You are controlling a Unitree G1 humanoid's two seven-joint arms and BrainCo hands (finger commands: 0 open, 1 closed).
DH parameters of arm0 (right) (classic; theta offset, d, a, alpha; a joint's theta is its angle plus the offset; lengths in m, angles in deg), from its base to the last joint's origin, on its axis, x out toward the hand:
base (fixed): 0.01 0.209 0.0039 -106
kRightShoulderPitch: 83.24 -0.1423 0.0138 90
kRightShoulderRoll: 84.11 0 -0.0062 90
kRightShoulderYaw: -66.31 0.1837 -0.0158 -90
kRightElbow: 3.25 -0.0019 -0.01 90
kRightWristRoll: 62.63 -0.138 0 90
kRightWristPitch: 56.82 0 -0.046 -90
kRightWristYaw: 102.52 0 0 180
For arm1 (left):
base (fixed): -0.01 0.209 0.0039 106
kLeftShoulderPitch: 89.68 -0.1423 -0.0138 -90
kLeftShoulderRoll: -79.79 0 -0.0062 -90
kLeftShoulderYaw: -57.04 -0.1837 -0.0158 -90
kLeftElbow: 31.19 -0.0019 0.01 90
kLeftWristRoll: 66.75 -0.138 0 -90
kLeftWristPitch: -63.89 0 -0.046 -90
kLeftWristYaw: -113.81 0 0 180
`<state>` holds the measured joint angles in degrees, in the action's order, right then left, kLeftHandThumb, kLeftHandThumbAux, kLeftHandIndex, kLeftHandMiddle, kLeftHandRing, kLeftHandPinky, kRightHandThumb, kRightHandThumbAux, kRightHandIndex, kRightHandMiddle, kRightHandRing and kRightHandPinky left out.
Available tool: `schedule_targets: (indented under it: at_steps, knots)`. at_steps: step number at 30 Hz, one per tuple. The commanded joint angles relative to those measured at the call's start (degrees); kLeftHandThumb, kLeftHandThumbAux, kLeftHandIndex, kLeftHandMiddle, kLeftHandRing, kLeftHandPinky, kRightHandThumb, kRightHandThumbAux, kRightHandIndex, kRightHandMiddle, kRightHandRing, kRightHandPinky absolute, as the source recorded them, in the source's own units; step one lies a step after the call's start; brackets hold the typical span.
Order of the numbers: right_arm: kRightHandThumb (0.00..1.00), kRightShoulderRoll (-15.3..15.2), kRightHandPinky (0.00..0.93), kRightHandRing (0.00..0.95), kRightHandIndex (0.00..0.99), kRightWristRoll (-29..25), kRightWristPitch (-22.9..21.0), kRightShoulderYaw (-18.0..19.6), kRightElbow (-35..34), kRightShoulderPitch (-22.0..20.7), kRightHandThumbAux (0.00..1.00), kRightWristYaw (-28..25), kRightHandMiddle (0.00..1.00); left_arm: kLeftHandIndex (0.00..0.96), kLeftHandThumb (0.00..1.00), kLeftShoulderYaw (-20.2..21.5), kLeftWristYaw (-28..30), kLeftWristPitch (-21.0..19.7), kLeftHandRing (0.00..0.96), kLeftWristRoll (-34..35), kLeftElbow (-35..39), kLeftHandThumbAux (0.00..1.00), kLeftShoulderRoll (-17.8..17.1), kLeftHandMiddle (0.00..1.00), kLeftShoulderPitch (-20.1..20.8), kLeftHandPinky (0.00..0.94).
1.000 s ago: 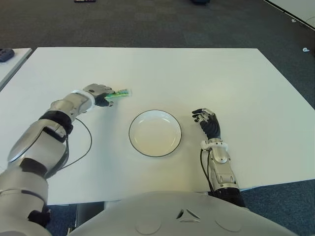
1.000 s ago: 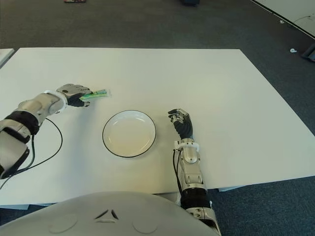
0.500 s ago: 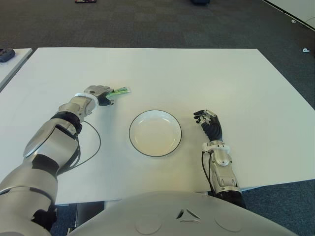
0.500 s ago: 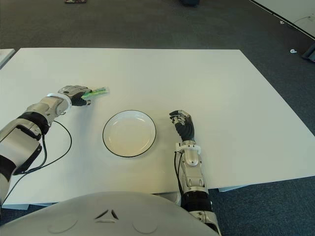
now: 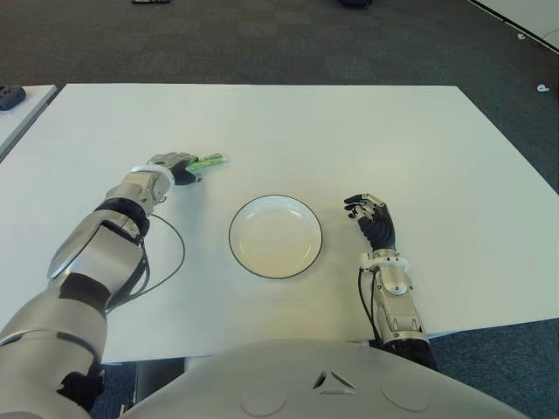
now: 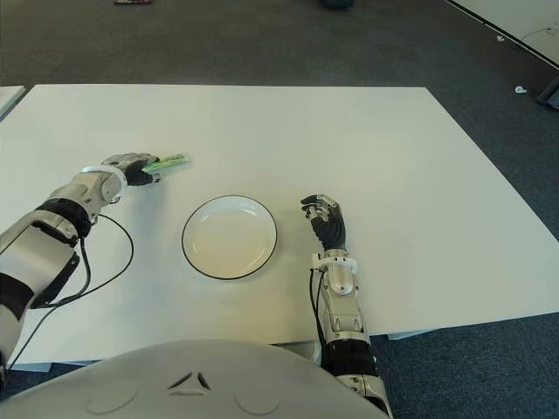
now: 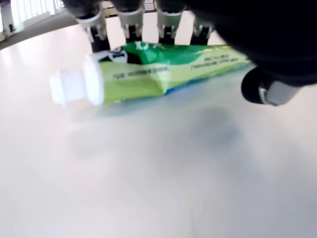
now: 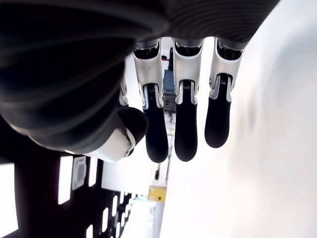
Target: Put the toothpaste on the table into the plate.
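A green toothpaste tube (image 5: pixel 210 161) with a white cap (image 7: pixel 74 88) sits at the table's left middle, between the open fingers and thumb of my left hand (image 5: pixel 175 166), not yet grasped. In the left wrist view the fingers (image 7: pixel 130 21) reach over the tube (image 7: pixel 163 72) and the thumb (image 7: pixel 270 89) stands clear on the other side; a soft shadow lies under it on the white table (image 5: pixel 367 131). A white plate (image 5: pixel 234 253) with a dark rim stands to the right of that hand and holds nothing. My right hand (image 5: pixel 371 218) shows just right of the plate, fingers (image 8: pixel 185 124) relaxed and holding nothing.
A black cable (image 5: pixel 175 257) loops on the table beside my left forearm. The corner of a second white table (image 5: pixel 22 109) with a dark object (image 5: pixel 10 94) lies at the far left. Dark carpet surrounds the table.
My left hand has shifted slightly left and away, and the forearm has swung round. The plate and right hand have stayed put.
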<state>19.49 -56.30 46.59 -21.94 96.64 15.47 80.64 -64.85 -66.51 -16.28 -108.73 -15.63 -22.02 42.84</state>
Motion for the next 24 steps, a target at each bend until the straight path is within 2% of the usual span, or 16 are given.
schedule_targets:
  at_steps: [1,7,19,24]
  knots:
    - [0.708,-0.18,0.451,0.433,0.423,-0.88,0.50,0.19,0.08,0.12,0.729,-0.30,0.439,0.000,0.569,1.44,1.17,-0.89,0.000,1.89,-0.46,0.306,0.98,0.000,-0.87,0.072]
    - [0.708,-0.26,0.445,0.429,0.423,-0.77,0.38,0.16,0.08,0.13,0.728,-0.30,0.437,0.000,0.580,2.96,0.49,-1.40,0.000,3.70,0.04,0.308,1.23,0.000,-0.98,0.086]
    - [0.709,-0.49,0.453,0.436,0.423,-0.85,0.03,0.18,0.01,0.14,0.728,-0.41,0.440,0.000,0.580,7.58,-4.49,-1.48,0.000,8.06,1.25,0.310,2.02,0.000,-2.45,0.133]
    - [0.709,-0.52,0.449,0.433,0.423,-1.12,-0.05,0.22,-0.25,0.27,0.728,-0.68,0.439,0.000,0.616,10.19,-5.53,-2.09,0.007,10.63,1.88,0.318,2.82,0.000,-3.33,0.146]
